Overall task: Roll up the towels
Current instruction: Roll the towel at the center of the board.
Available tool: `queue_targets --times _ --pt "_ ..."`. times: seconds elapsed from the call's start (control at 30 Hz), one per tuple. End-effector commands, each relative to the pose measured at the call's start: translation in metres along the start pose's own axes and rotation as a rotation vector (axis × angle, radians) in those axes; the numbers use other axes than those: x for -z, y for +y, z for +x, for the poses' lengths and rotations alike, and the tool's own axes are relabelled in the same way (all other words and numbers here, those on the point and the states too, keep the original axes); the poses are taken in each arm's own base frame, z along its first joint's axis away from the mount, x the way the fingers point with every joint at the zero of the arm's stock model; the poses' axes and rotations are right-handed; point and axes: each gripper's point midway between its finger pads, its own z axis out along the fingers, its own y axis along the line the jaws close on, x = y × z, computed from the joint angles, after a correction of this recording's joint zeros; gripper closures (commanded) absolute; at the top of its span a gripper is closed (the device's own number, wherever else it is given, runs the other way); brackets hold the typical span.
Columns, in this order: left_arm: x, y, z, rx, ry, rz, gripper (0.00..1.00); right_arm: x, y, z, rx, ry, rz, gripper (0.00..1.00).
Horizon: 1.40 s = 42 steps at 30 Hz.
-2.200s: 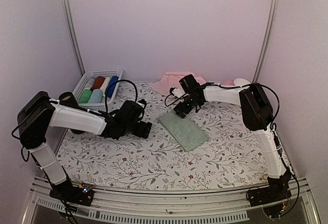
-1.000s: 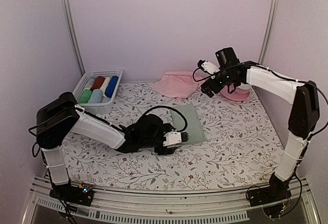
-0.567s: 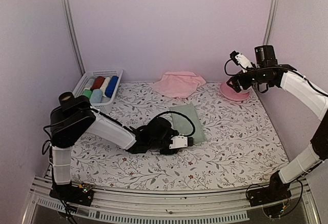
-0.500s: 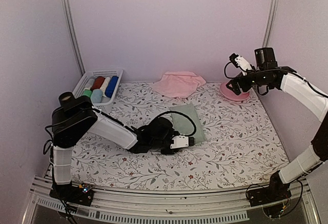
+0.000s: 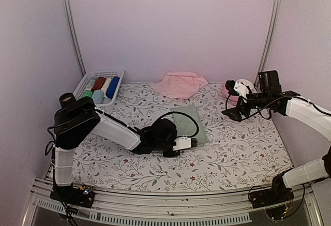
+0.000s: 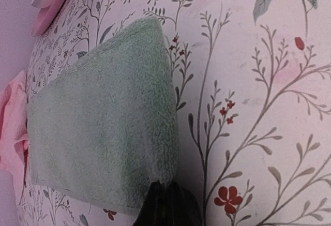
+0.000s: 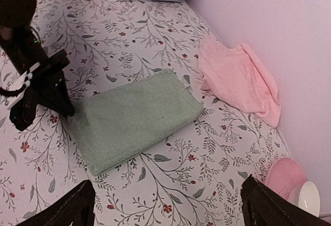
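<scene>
The mint green towel (image 5: pixel 191 121) lies folded flat on the flowered table cover, also seen in the left wrist view (image 6: pixel 103 122) and the right wrist view (image 7: pixel 134 115). My left gripper (image 5: pixel 194 142) lies low at its near left corner, its black fingers (image 6: pixel 168 202) shut on the towel's edge. The pink towel (image 5: pixel 180 85) lies crumpled near the back wall (image 7: pixel 240 78). My right gripper (image 5: pixel 230 113) hangs open above the table, right of the green towel, with nothing between its fingers (image 7: pixel 77 205).
A white basket (image 5: pixel 106 72) with several rolled cloths stands at the back left. A pink saucer (image 7: pixel 287 177) with a white cup (image 7: pixel 307 197) sits at the back right, behind my right wrist. Metal posts stand at the back corners.
The left gripper has closed on the green towel's near edge. The right arm has risen from the green towel and swung to the right, still open.
</scene>
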Motion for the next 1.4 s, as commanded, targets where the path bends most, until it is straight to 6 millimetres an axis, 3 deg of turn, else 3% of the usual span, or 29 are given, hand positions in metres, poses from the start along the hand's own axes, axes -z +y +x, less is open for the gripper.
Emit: queue_targets --times 0.0,0.17,0.43,0.7,0.97,1.17,1.37 --pt "0.011 -0.009 0.0 0.102 -0.031 0.107 1.0 -0.015 0.061 0.007 0.277 -0.084 -0.167 0.02" --pt "0.025 -0.006 -0.006 0.216 -0.104 0.215 1.0 -0.029 0.105 0.025 0.412 -0.111 -0.28 0.07" --pt "0.03 0.009 0.003 0.426 -0.157 0.348 1.0 -0.062 0.144 0.051 0.519 -0.057 -0.327 0.15" --pt "0.031 0.019 0.007 0.547 -0.197 0.413 1.0 -0.098 0.134 0.066 0.556 0.048 -0.166 0.21" --pt "0.028 0.019 0.009 0.586 -0.21 0.451 1.0 -0.119 0.148 0.083 0.575 0.126 -0.149 0.27" --pt "0.026 0.017 0.013 0.602 -0.204 0.464 1.0 -0.128 0.151 0.093 0.54 0.171 -0.163 0.45" --pt "0.024 0.017 0.016 0.609 -0.2 0.473 1.0 -0.131 0.151 0.09 0.486 0.184 -0.182 0.67"
